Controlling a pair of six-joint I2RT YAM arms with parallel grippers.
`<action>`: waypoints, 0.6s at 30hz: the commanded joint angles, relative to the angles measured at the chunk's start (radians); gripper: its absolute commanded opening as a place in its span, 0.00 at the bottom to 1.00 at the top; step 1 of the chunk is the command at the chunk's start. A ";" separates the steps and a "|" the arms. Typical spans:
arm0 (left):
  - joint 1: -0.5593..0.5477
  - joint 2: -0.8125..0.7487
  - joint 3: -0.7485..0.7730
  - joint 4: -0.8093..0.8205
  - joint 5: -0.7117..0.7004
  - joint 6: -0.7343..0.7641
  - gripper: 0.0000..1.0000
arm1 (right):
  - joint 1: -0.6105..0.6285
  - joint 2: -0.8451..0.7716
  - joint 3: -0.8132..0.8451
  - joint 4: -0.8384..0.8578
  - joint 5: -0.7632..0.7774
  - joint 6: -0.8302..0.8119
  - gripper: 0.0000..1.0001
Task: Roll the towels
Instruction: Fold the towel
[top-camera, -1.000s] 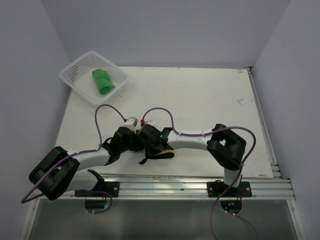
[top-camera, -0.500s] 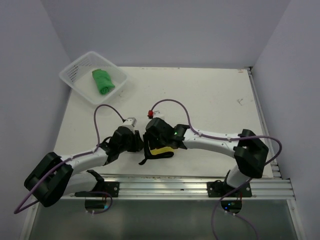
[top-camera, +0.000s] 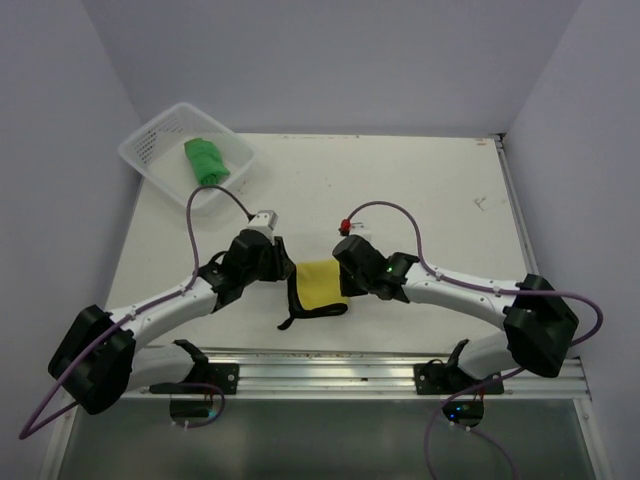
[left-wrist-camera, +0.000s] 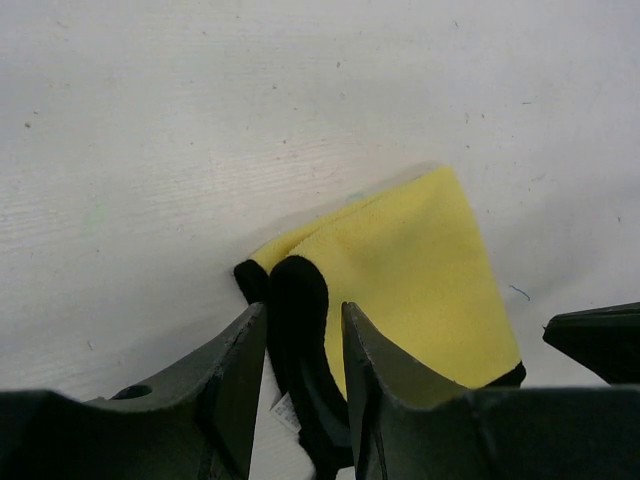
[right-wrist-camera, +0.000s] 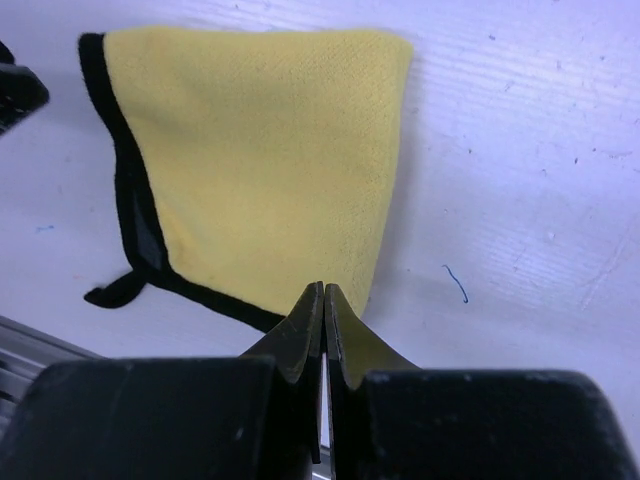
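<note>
Left wrist view first: the left tool (left-wrist-camera: 302, 312) has its two fingers either side of the turned-over edge of the yellow towel (left-wrist-camera: 410, 260), black reverse face showing, but they are apart and above it, not pinching it. So I wouldn't call that a grip on the first fold. The right tool (right-wrist-camera: 323, 292) is clamped fully together with nothing between the fingers, its tip sitting right at the towel's opposite edge (touching or just above, I can't tell).

My read is that this is the very start of the roll on the second towel. The green towel (top-camera: 205, 160) is already a tidy roll lying in the white basket (top-camera: 150, 127) at the far left corner. The next move probably calls for the left tool to carry that black lip over and across the yellow face towards the right, keeping the turn tight. The right tool either pins the far edge or gets out of the way, since it sits right in the roll's path.

As for room, the towel lies flat on the counter (top-camera: 420, 200) between the two tools, near the front edge, with a black tab trailing towards the metal rail (top-camera: 330, 365). There's not much slack on that side. Away from the arms and off to the right the counter shows bare, so rolling that way looks safest. The basket is well apart.
</note>
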 joint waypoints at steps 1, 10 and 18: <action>-0.004 0.027 0.058 -0.028 -0.013 0.038 0.40 | -0.002 0.000 -0.029 0.085 -0.037 0.023 0.00; -0.005 0.092 0.161 0.032 0.051 0.057 0.39 | -0.002 0.054 -0.149 0.198 -0.084 0.066 0.00; -0.051 0.107 0.111 0.139 0.164 0.031 0.38 | -0.002 0.094 -0.212 0.245 -0.091 0.083 0.00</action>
